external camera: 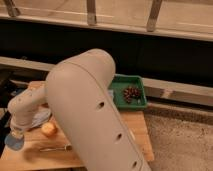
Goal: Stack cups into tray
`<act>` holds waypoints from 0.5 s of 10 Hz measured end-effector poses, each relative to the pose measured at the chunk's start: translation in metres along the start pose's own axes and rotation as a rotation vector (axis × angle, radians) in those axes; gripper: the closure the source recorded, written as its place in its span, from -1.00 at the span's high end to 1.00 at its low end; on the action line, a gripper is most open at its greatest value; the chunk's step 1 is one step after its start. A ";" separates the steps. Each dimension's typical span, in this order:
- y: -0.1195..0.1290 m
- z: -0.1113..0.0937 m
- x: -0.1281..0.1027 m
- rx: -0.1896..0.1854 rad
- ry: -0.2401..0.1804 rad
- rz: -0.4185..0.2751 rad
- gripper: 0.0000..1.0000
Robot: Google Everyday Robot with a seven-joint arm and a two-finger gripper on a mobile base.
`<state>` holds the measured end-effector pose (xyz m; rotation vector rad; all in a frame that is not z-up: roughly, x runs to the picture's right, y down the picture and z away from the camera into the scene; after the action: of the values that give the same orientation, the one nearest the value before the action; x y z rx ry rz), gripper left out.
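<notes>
The green tray [139, 82] stands at the back right of the wooden table, partly hidden behind my large cream arm. A dark pine-cone-like clump [131, 93] lies in it. My gripper [16, 135] is at the far left end of the arm, low over the table's front left corner. It points down at a light-blue cup [13, 142] right under it. I cannot tell whether it holds the cup. The white cup is hidden from view.
A round yellow-orange object [48, 129] sits on the wooden table [137, 127] just right of the gripper. A pale blue item [41, 117] lies behind it and a fork [54, 148] in front. A dark wall and railing run along the back.
</notes>
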<state>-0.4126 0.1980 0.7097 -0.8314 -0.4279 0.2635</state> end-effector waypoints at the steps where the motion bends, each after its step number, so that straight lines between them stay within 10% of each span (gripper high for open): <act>1: -0.005 -0.017 -0.001 0.017 0.005 -0.001 -1.00; 5: -0.059 -0.089 0.040 0.083 0.074 0.061 -1.00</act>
<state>-0.3323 0.1166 0.7118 -0.7714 -0.3203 0.3040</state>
